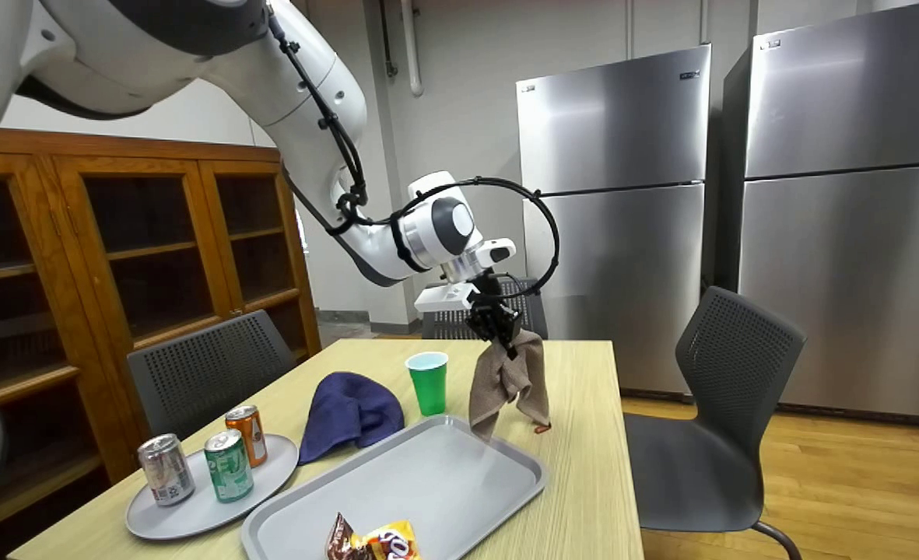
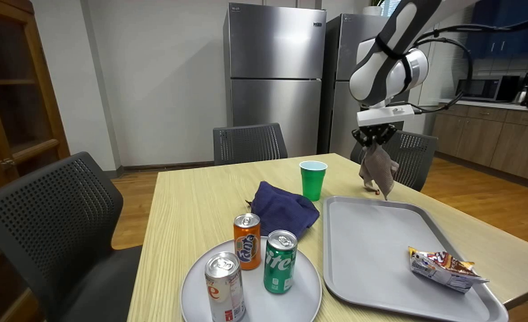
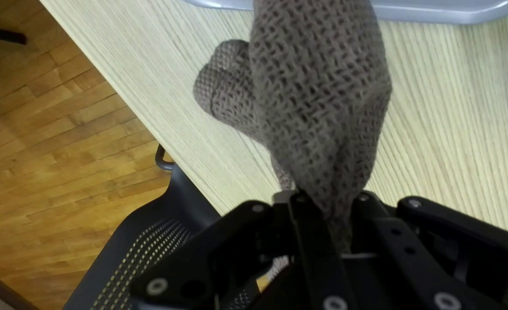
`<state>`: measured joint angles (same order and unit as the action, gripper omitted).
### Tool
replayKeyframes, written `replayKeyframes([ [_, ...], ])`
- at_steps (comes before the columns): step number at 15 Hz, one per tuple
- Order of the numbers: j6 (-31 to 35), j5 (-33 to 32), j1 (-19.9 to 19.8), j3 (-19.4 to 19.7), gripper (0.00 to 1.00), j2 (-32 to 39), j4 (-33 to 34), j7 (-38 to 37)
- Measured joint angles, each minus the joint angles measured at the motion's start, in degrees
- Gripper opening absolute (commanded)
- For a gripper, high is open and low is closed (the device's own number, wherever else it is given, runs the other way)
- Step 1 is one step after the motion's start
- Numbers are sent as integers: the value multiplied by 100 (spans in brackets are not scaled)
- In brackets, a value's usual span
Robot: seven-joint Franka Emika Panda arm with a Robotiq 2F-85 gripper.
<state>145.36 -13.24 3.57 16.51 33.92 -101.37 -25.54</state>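
Note:
My gripper [image 3: 333, 201] is shut on a bunched brown-grey cloth [image 3: 318, 86], which droops from the fingers in loose folds. In both exterior views the cloth [image 1: 510, 377] hangs over the table beside the far rim of a grey tray [image 2: 366, 246]. One corner dips close to that rim; I cannot tell whether it touches. A small reddish thing [image 1: 542, 428] lies on the table by the cloth's lower edge. The nearest upright object is a green cup [image 1: 429, 385], standing beyond the tray. The cloth's pinched end is partly hidden between the dark fingers.
A snack bag [image 2: 445, 268] lies on the tray. Next to the tray are a crumpled navy cloth [image 2: 284, 210] and a round plate [image 2: 308, 295] bearing an orange can [image 2: 247, 241], a green can [image 2: 280, 264] and a silver-white can [image 2: 225, 288]. Chairs [image 1: 708, 412] surround the table.

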Motion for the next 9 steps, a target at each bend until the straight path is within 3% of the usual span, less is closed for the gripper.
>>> replayKeyframes([
  [9,-337,235,-123,73,3,734,1116,-169],
])
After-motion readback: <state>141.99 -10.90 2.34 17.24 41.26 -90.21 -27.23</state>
